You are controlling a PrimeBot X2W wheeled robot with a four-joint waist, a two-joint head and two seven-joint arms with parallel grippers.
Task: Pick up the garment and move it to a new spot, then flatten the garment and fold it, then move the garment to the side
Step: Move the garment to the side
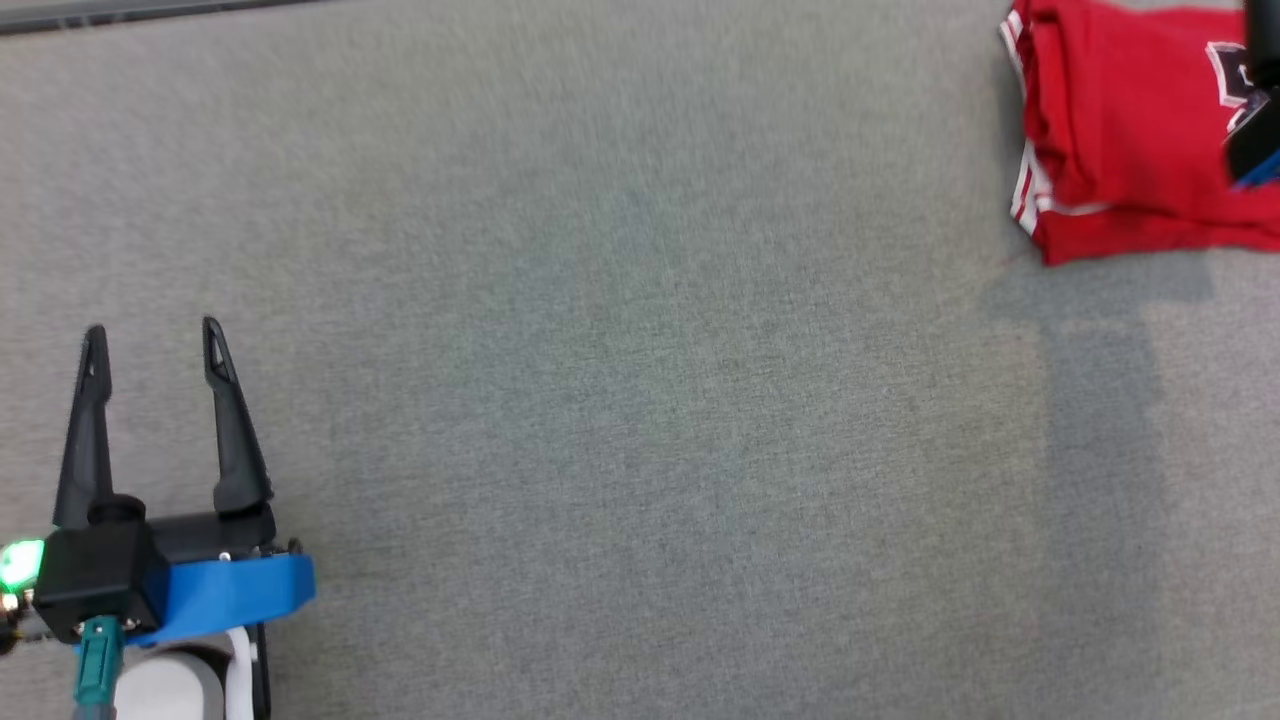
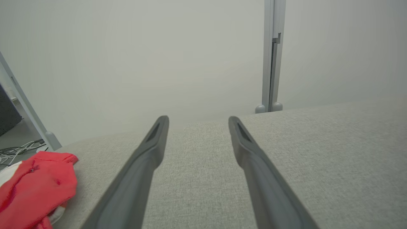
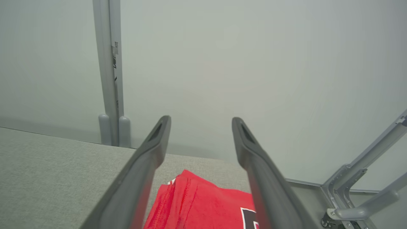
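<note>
The garment point(image 1: 1130, 140) is a red shirt with white trim and a dark print. It lies folded into a compact rectangle at the far right of the grey cloth-covered table point(image 1: 640, 400). In the right wrist view my right gripper point(image 3: 200, 122) hovers open high above the table, with nothing between its fingers. A dark piece of that right arm point(image 1: 1258, 140) cuts in over the garment's right end in the head view. My left gripper point(image 1: 153, 332) stands open and empty at the near left, far from the garment; its spread fingers point(image 2: 149, 152) point across bare table.
A pale wall with a grey upright post point(image 2: 272, 63) stands behind the table's far edge. A red and white cloth heap point(image 2: 35, 187) lies at the table's edge in the left wrist view. Grey metal frame legs point(image 3: 365, 190) stand beyond the table's right end.
</note>
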